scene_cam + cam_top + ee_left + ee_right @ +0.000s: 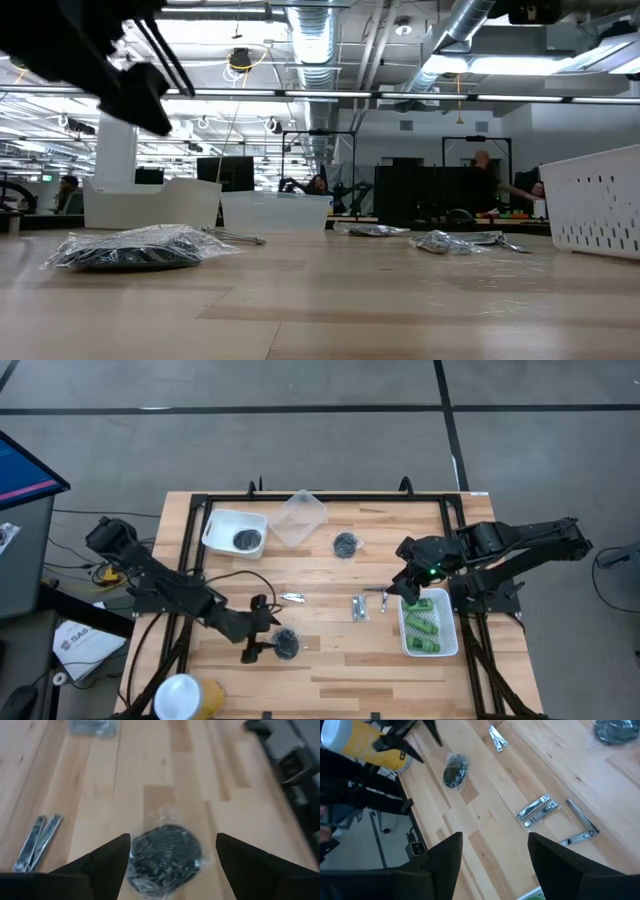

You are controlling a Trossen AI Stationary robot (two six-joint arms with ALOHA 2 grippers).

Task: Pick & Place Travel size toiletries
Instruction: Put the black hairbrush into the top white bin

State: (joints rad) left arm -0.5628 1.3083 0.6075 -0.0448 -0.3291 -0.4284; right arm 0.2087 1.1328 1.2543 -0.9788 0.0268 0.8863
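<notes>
One wrapped dark jar (164, 854) lies flat on the table (330, 660) between the spread fingers of the left tool (268, 648), untouched; judgement: lower squarely and close on the rim, not the loose film. Right tool (405, 592), also spread and empty, hovers beside the basket (448, 645) holding the green bottles (424, 622).

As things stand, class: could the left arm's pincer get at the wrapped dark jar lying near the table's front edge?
Probably yes. The left pincer is open and hangs right over the wrapped dark jar, which shows between its fingers. Nothing lies between them on the bare table.
</notes>
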